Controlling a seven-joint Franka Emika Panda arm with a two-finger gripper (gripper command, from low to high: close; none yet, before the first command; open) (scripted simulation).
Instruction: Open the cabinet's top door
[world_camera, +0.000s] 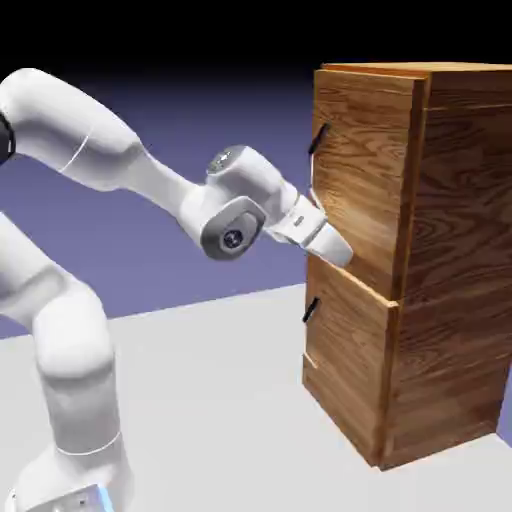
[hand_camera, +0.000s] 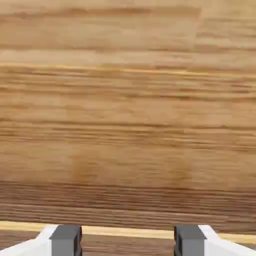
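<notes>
- cabinet stands on the table, toward the table's right side in the exterior view; tall brown wood-grain box, two stacked front doors.
- top door is the larger upper panel. It looks shut: its lower edge doesn't jut out past the lower door where the two meet. Poor angle on that seam.
- top handle: short black bar near the upper left edge of the top door, tilted. Nothing touching it.
- lower handle: same kind of black bar, at the upper left edge of the lower door.
- arm rises from the lower left of the exterior view, elbow high, forearm sloping down and right toward the cabinet front.
- gripper sits at the face of the top door, well below the top handle and just above the seam between doors. Appears to touch the wood or be just off it; can't tell which.
- hand view: filled with horizontal wood grain, a pale yellow seam line running across near the bottom. Grey fingertips show at the bottom edge, spread wide apart, only wood visible between them. Jaws spread, pinching nothing.
</notes>
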